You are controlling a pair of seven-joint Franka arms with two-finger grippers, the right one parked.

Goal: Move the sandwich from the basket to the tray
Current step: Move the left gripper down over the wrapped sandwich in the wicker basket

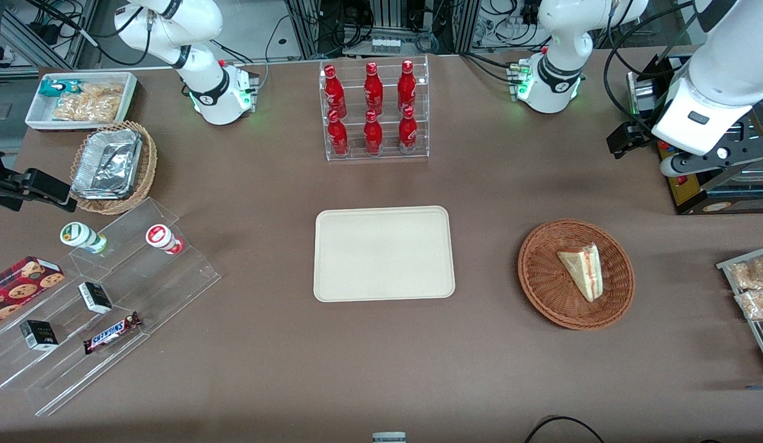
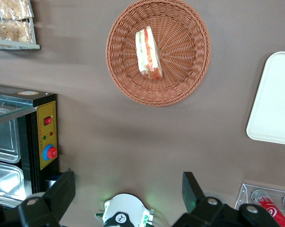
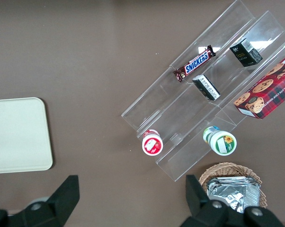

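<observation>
The sandwich (image 1: 583,269) (image 2: 148,53), a pale wedge with red and green layers on its cut edge, lies in the round reddish-brown wicker basket (image 1: 541,289) (image 2: 180,85). The cream tray (image 1: 383,253) (image 2: 277,104) lies flat and bare at the table's middle, beside the basket. My gripper (image 1: 631,140) (image 2: 128,189) hangs high above the table, farther from the front camera than the basket and well apart from it, near the working arm's base. Its fingers (image 2: 62,189) stand wide open with nothing between them.
A black oven-like appliance (image 1: 720,184) (image 2: 19,137) stands beside the gripper at the working arm's end. Bagged snacks (image 1: 754,289) lie nearer the camera there. A rack of red bottles (image 1: 374,111) stands farther back than the tray. Acrylic shelves (image 1: 92,295) and a foil-tray basket (image 1: 114,166) are toward the parked arm's end.
</observation>
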